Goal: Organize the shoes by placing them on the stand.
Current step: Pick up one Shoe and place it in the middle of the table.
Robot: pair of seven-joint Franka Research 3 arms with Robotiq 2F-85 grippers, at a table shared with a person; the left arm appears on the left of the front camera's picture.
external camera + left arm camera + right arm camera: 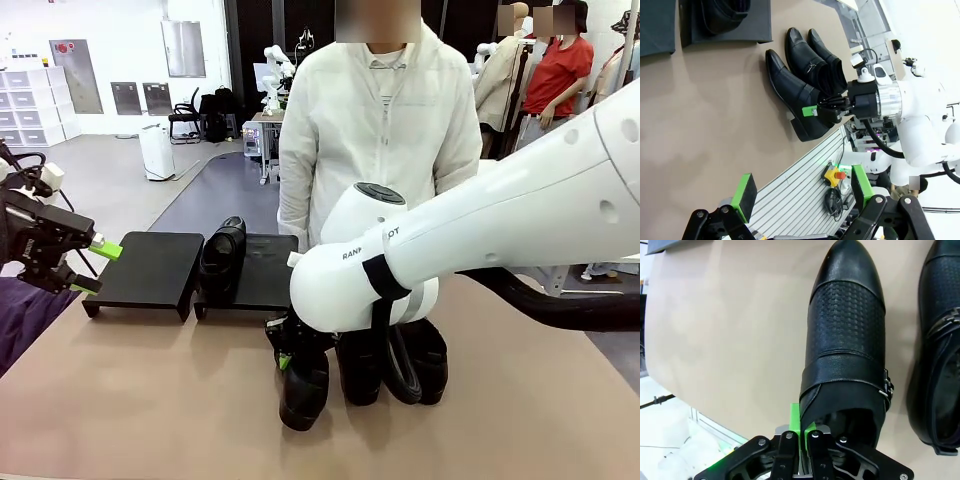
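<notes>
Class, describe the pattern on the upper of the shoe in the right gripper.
Black shoe, embossed grid texture; best in the right wrist view.

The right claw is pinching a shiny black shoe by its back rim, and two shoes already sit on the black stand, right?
Not quite: the front view shows one glossy black leather shoe on the low matte-black stand, not two. The right claw does pinch a second black slip-on shoe by its back rim.
</notes>
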